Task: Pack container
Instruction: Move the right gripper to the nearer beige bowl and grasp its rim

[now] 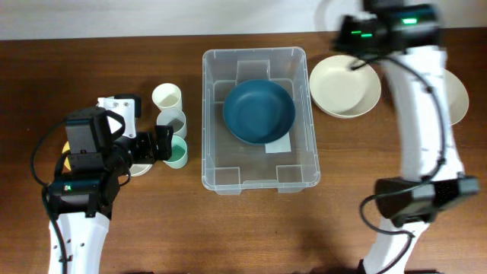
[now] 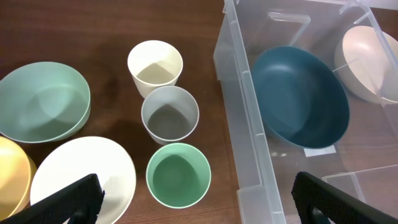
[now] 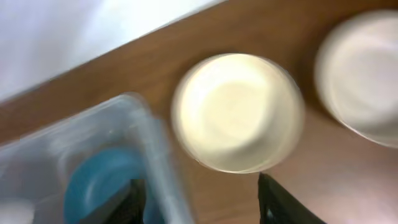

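Observation:
The container point(image 1: 209, 114) is a large clear bin at the table's middle. A dark blue bowl point(image 1: 259, 113) lies inside it. My left gripper point(image 1: 156, 144) is open and empty, left of the bin, with its fingers point(image 2: 196, 202) high above the table near a green cup point(image 2: 178, 174). My right gripper point(image 1: 356, 38) is open and empty, high at the far right, over a cream bowl point(image 1: 345, 85). The right wrist view is blurred. It shows the fingers point(image 3: 205, 202), the cream bowl point(image 3: 237, 112) and the bin's corner point(image 3: 155, 162).
A grey cup point(image 2: 170, 115) and a cream cup point(image 2: 155, 65) stand in a row with the green cup. A pale green bowl point(image 2: 42, 101), a white bowl point(image 2: 84, 177) and a yellow bowl point(image 2: 9, 180) lie further left. Another cream bowl point(image 1: 459, 95) lies at the far right, partly behind my right arm.

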Robot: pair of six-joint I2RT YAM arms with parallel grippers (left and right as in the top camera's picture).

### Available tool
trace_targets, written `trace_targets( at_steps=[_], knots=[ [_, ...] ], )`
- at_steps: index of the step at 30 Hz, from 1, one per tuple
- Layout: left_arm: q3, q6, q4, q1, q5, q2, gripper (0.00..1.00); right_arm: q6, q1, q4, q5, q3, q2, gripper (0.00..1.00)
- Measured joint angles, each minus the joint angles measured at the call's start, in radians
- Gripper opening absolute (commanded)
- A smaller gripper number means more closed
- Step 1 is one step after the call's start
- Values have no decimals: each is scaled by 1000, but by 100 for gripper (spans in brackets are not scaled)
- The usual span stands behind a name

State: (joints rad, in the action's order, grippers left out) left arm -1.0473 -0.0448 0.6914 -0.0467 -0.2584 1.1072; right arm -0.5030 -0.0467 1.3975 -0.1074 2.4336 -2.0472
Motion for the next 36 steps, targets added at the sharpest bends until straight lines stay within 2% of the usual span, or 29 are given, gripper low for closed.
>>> trace_targets(
  at_steps=[3, 6, 14, 16, 30, 34, 36],
  knots=[
    [0, 0, 0, 0, 0, 0, 99, -93, 91, 31, -5, -56, -5, 57],
    [0, 0, 0, 0, 0, 0, 99, -166, 149, 7, 11, -198, -14, 60],
    [0, 0, 0, 0, 0, 0, 99, -214, 211, -241, 138, -598, -46, 62],
    [0, 0, 0, 0, 0, 0, 99, -217, 213, -289, 153, -640, -49, 63],
    [0, 0, 0, 0, 0, 0, 99, -272, 213, -465, 196, -719, -124, 62],
    [0, 0, 0, 0, 0, 0, 99, -277, 213, -497, 218, -719, -153, 60],
    [0, 0, 0, 0, 0, 0, 99, -280, 213, -507, 225, -719, -164, 56]
  ],
)
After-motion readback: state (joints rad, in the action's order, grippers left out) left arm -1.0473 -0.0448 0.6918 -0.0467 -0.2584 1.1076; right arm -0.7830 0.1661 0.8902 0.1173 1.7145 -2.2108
